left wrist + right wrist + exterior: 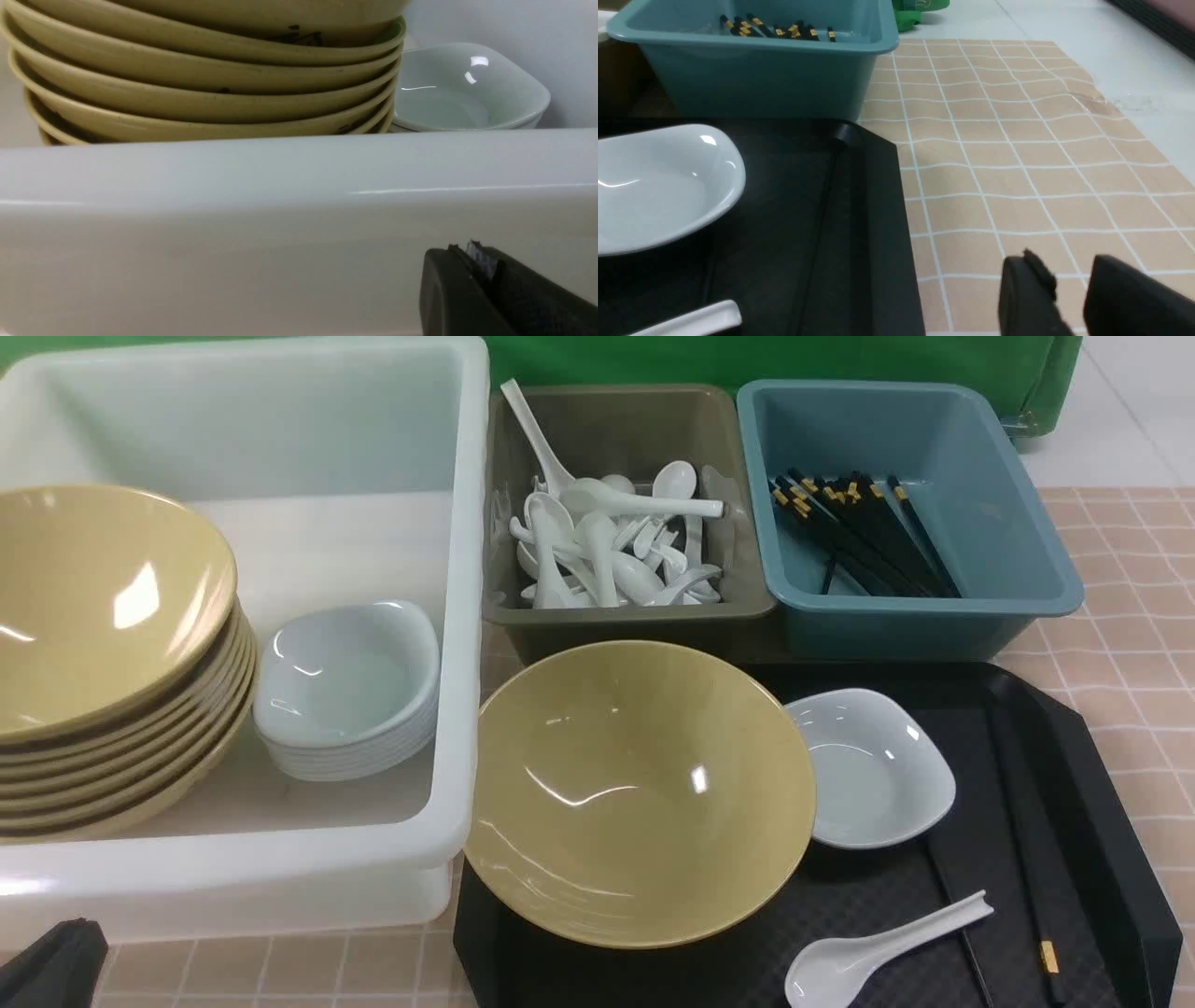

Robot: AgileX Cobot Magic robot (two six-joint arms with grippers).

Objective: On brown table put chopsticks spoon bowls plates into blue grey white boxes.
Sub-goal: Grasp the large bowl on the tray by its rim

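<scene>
Front view and both wrist views were examined. Nearest, the left gripper [467, 256] is held close to the outer wall of the white tub [280, 210], its jaws pressed together and empty. The right gripper [1069, 273] is seen low over the bare tiled surface [1017, 154], just beside the black tray [878, 210]. Its jaws stand apart with nothing between them.

On the tray's near part, a loose spoon [878, 947] is laid scoop up, and loose chopsticks [1049, 956] lie along the right side. Behind these, a single yellow bowl [639, 793] is set on the tray's left part. A single white plate [873, 770] is placed just beside it on the right. Contact between the two cannot be confirmed.

To the left, stacked bowls [112, 644] and stacked plates [345, 691] are held side by side inside the tub. Farthest back, the grey bin [635, 616] is found holding a heap of spoons [607, 551]. The blue bin [934, 611], just beside it on the right, holds a bundle of chopsticks [859, 527].
</scene>
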